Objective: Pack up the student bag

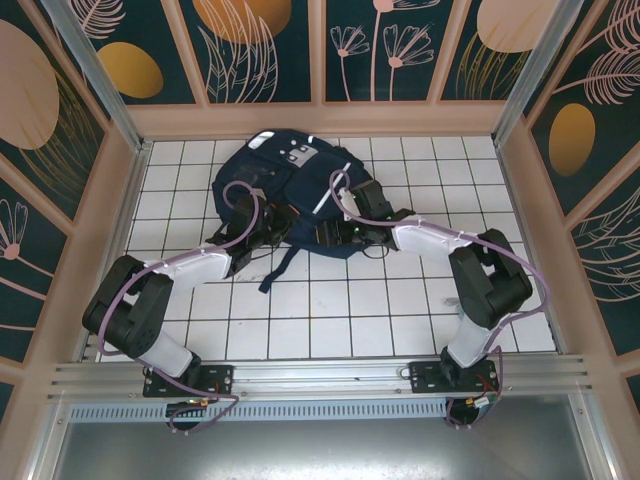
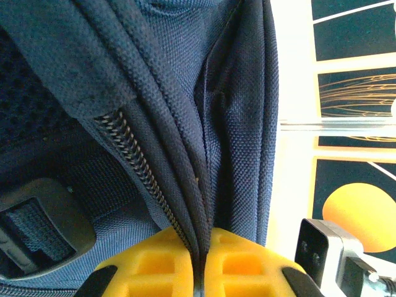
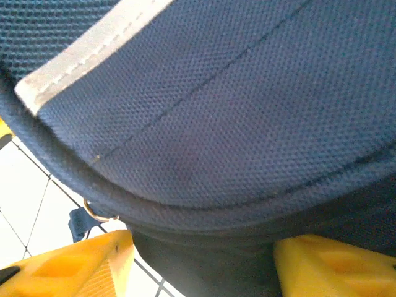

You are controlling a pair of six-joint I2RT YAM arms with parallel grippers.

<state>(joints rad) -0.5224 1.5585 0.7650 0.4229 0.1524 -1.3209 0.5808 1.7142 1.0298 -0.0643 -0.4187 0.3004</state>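
Note:
The student bag (image 1: 285, 180), dark navy with white stripes and grey patches, lies at the back middle of the white tiled table. My left gripper (image 1: 262, 228) is at its near left edge. In the left wrist view my left gripper (image 2: 203, 267) is shut on the bag's dark piped seam beside a zipper (image 2: 133, 148). My right gripper (image 1: 345, 228) sits at the bag's near right edge. Seen from the right wrist, my right gripper (image 3: 201, 272) stands open, its yellow fingers (image 3: 68, 266) wide apart on either side of a navy fold (image 3: 210, 124) with a white stripe (image 3: 86, 49).
A dark strap (image 1: 280, 268) trails from the bag toward the near side of the table (image 1: 350, 320). A black buckle (image 2: 37, 229) lies left of the seam. A small metal ring (image 3: 93, 213) hangs under the fold. Patterned walls (image 1: 320, 60) close in the table on three sides.

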